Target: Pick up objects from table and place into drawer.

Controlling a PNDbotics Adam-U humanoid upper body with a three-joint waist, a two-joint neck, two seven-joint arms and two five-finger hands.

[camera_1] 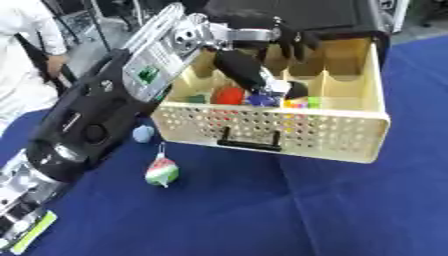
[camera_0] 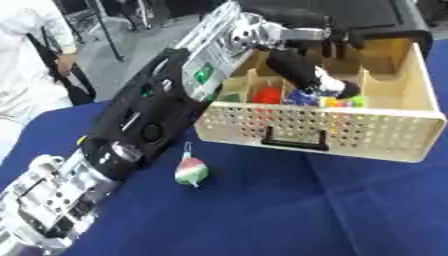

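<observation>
left hand (camera_0: 306, 70): reached over the drawer (camera_0: 385, 131), fingers pointed nearly level across it, only the thumb dipping toward the front compartments; the thumb tip is seen just above a bright multicoloured piece (camera_0: 302, 97). whether anything is gripped cannot be told from either view.
right hand: not seen in either view.
drawer contents: a red piece (camera_0: 269, 95), a blue piece and the bright multicoloured piece (camera_0: 343, 102) are lodged in the front row behind the perforated wall.
thing left on desk: a red, white and green toy (camera_0: 191, 171) with a short string lies on the blue desk (camera_0: 332, 210), in front of the drawer's left corner and just beside the left forearm. a pale blue ball (camera_1: 143, 133) is seen in the right eye view only, near the same corner, partly behind the arm.
key relation: the toy lies toward the robot and below the hand, well apart from the fingers, with the drawer's front wall between them.
long axis: the toy's string runs roughly away from the robot, toward the drawer.
nearer arm: judged to be the left; a pull-back over the front wall would be needed before a descent.
</observation>
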